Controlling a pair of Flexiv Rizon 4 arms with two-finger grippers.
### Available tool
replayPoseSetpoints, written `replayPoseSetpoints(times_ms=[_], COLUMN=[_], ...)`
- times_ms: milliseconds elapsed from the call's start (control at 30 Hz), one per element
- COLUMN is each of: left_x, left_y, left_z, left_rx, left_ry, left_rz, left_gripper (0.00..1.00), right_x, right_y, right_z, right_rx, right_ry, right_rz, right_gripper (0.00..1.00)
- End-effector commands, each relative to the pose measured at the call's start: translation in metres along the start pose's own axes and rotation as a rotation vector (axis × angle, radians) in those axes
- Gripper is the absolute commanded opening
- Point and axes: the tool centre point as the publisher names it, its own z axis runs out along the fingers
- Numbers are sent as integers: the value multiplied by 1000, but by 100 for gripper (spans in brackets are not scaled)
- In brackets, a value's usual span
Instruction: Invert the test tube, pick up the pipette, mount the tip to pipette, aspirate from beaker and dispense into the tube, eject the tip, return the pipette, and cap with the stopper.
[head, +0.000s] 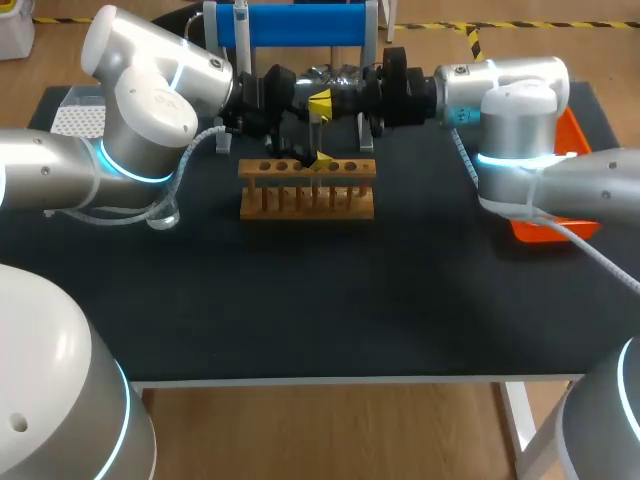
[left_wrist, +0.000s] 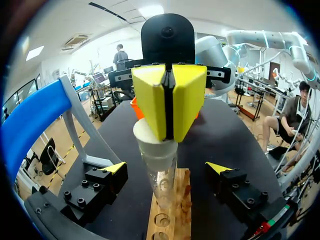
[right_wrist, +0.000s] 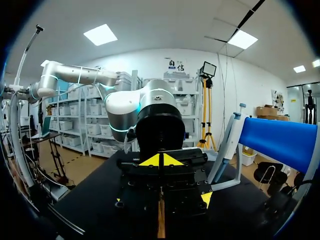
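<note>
Table, tube inside open left end effector; right end effector closed (at stopper).

**Stopper on tube, closed tips over it**

Centre frame: right end effector, yellow tips pressed together, over the top of the white stopper on the test tube mouth. Tube upright in wooden rack, lower centre. Left end effector spread wide either side, touching nothing. Blue stand at left; dark surface beneath.
</note>
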Motion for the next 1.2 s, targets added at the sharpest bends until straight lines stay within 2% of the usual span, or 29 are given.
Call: replayPoseSetpoints(times_ms=[33,267,500,700,733,800,833,867,900,1200], left_x=[0,0,0,0,0,0,0,0,0,0], left_y=[0,0,0,0,0,0,0,0,0,0], left_z=[0,0,0,0,0,0,0,0,0,0], left_rx=[0,0,0,0,0,0,0,0,0,0], left_ry=[1,1,1,1,1,1,1,1,1,1], left_rz=[1,1,1,1,1,1,1,1,1,1], left_gripper=[100,100,100,100,100,100,100,100,100,100], right_x=[-5,-6,-8,-3,-1,3,4,5,6,9], right_y=[-10,-14,10,31,34,39,40,41,42,33], right_z=[2,2,-5,-22,-26,-35,-40,-46,-51,-94], right_rx=[14,26,-35,-50,-48,-34,-30,-23,-17,48], right_ry=[11,9,-4,-15,-15,-20,-23,-29,-33,-102], right_rz=[17,19,-17,-75,-86,-115,-123,-137,-147,-177], right_gripper=[0,0,0,0,7,44,72,93,100,100])
